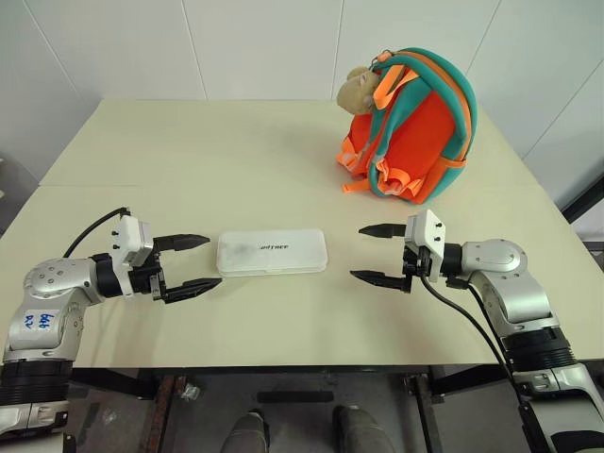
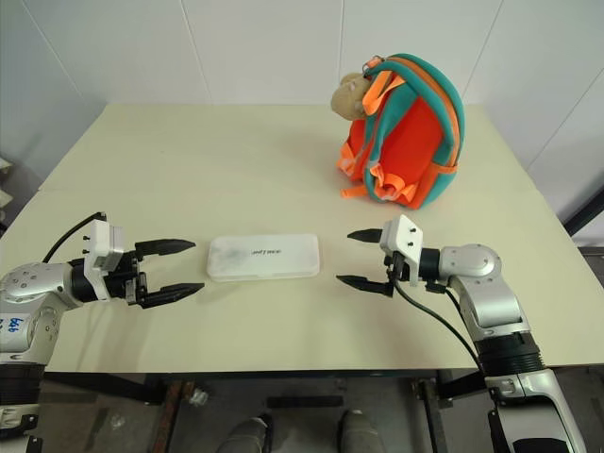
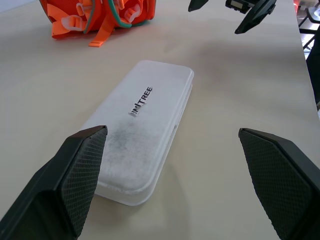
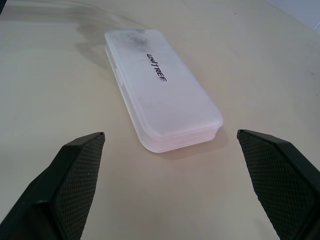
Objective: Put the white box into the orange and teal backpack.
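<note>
The white box point(image 1: 273, 252), flat, round-cornered and lettered, is lying near the table's point(image 1: 189, 160) front, long axis running nine to three between the left gripper point(image 1: 192, 264) and right gripper point(image 1: 377, 253), both gaping empty, the orange and teal backpack point(image 1: 411, 127) standing at one o'clock.

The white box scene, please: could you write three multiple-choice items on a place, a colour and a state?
1. Where does the white box lie?
A. Inside the backpack
B. On the table between both grippers
C. On the floor

2. What colour are the backpack straps?
A. Teal
B. Purple
C. Black

3. How do the left gripper jaws stand?
A. Shut on the box
B. Shut, empty
C. Open

Key: 1 B, the box rests between left gripper and right gripper; 2 A, teal edging shows; 3 C, its fingers stand apart, clear of the box.
</note>
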You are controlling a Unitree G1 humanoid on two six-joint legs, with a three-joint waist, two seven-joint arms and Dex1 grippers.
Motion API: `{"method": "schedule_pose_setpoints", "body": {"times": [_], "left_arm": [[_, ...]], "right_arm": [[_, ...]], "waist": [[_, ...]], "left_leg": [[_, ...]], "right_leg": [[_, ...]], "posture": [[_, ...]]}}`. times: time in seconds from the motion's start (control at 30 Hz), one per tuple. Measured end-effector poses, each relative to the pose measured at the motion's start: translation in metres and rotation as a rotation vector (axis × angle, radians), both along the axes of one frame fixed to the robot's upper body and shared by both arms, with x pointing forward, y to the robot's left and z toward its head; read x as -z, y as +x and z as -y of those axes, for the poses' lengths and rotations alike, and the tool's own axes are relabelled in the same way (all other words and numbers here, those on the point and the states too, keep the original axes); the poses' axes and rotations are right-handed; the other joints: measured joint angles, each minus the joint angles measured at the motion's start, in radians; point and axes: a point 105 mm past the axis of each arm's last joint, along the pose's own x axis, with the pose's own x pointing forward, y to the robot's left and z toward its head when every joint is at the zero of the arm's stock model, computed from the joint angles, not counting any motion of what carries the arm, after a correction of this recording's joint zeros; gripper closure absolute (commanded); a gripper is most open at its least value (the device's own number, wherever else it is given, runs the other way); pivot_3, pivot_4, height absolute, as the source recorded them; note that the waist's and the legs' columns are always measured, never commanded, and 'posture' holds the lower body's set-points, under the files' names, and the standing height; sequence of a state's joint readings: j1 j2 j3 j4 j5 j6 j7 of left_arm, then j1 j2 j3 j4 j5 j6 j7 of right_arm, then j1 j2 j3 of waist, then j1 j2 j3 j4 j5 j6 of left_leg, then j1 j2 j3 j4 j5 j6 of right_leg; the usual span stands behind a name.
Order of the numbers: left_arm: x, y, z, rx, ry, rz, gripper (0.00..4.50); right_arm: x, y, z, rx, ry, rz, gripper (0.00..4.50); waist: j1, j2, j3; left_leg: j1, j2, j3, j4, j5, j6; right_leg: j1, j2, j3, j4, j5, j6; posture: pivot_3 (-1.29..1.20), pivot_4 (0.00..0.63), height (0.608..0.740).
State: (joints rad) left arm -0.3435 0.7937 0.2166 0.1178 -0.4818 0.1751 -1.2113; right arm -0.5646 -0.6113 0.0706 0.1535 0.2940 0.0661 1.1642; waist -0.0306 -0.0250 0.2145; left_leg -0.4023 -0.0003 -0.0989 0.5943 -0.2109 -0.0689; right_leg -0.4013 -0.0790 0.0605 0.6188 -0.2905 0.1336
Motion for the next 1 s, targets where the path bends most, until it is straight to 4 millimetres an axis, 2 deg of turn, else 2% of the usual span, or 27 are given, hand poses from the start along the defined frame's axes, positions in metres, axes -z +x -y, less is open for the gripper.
{"method": "schedule_pose_setpoints", "body": {"times": [0.17,0.3,0.37,0.47,0.57,0.7,0.87,1.0], "left_arm": [[0.002,0.001,-0.001,-0.017,-0.019,-0.042,0.00],[0.000,0.001,-0.002,-0.041,-0.156,-0.183,0.00],[-0.009,0.007,-0.012,-0.077,-0.263,-0.277,0.00],[-0.017,0.007,-0.030,-0.132,-0.332,-0.431,0.00],[-0.013,0.014,-0.046,-0.207,-0.344,-0.561,0.00],[-0.005,0.031,-0.055,-0.274,-0.360,-0.654,0.00],[0.003,0.051,-0.046,-0.285,-0.386,-0.718,0.00],[0.024,0.055,-0.034,-0.257,-0.338,-0.826,0.00]], "right_arm": [[0.004,0.002,-0.005,0.002,0.019,-0.015,0.03],[0.005,0.007,-0.016,-0.015,0.018,-0.048,0.03],[0.001,0.011,-0.026,-0.032,0.003,-0.067,0.03],[-0.001,0.016,-0.035,-0.043,-0.058,-0.097,0.03],[0.008,0.029,-0.039,-0.005,-0.131,-0.192,0.03],[0.009,0.039,-0.051,0.027,-0.158,-0.268,0.03],[0.007,0.050,-0.051,0.081,-0.186,-0.308,0.03],[0.009,0.053,-0.052,0.098,-0.195,-0.328,0.03]], "waist": [[-0.001,0.000,0.000],[-0.004,0.000,0.000],[-0.006,0.000,0.000],[-0.011,0.000,0.000],[-0.019,0.000,0.000],[-0.020,0.000,0.000],[-0.018,0.000,0.000],[-0.024,0.000,0.000]], "left_leg": [[0.000,0.000,0.000,0.000,0.000,0.000],[0.000,0.000,0.000,0.001,0.000,0.000],[0.000,0.000,-0.001,0.002,0.001,-0.001],[0.000,0.000,-0.001,0.002,0.001,-0.001],[0.000,0.000,-0.001,0.001,0.002,-0.001],[-0.003,0.000,-0.001,0.001,0.002,-0.001],[-0.004,-0.001,-0.001,0.000,0.002,-0.002],[-0.005,-0.001,-0.001,0.000,0.002,-0.002]], "right_leg": [[0.000,0.000,0.000,0.001,0.000,0.000],[-0.001,0.000,0.000,0.003,0.000,0.000],[-0.003,0.001,0.000,0.006,0.000,0.000],[-0.004,0.001,0.000,0.008,-0.001,-0.002],[-0.005,0.001,0.000,0.009,-0.001,-0.002],[-0.008,0.001,0.000,0.010,-0.001,-0.002],[-0.009,0.001,0.000,0.009,-0.002,-0.001],[-0.009,0.001,0.000,0.009,-0.002,-0.001]], "posture": [[0.00,0.150,0.740],[0.00,0.150,0.740],[0.00,0.150,0.740],[0.00,0.150,0.740],[0.00,0.150,0.740],[0.00,0.150,0.740],[0.00,0.150,0.740],[0.00,0.150,0.740]]}}
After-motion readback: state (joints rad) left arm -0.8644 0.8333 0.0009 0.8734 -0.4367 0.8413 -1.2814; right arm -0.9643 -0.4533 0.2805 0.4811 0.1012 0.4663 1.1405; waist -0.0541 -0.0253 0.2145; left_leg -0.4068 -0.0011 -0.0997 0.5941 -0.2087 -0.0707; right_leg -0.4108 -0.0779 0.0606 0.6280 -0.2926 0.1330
